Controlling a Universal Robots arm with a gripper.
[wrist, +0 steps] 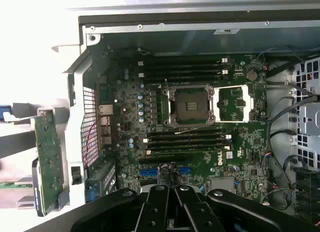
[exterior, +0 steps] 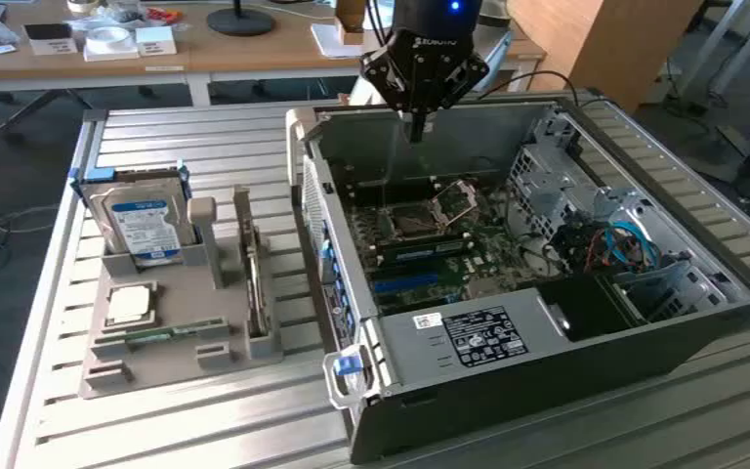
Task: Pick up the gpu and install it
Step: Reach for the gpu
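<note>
Pincer point(exterior: 417, 132), fingers together and empty, hangs over the open computer case point(exterior: 479, 342). The gpu point(exterior: 254, 278) stands untouched in its holder point(exterior: 153, 337). Pickup apparently not begun; grasping calls for parted fingers.

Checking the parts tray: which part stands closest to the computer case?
The gpu, the thin card standing on edge; the blue-labelled hard drive, processor and RAM stick sit farther off.

1. Setting: a robotics laboratory or workshop.
2. Landmark: an open computer case point(exterior: 519, 293), motherboard point(wrist: 190, 117) exposed, lying on a slatted metal counter point(exterior: 192, 430).
3. Above the case: a robot arm's hand point(exterior: 414, 132).
4. Beside the case: a grey fixture tray point(exterior: 167, 342) holding loose computer parts.
5. Behind the case: a wooden counter point(exterior: 219, 54) bearing small boxes.
</note>
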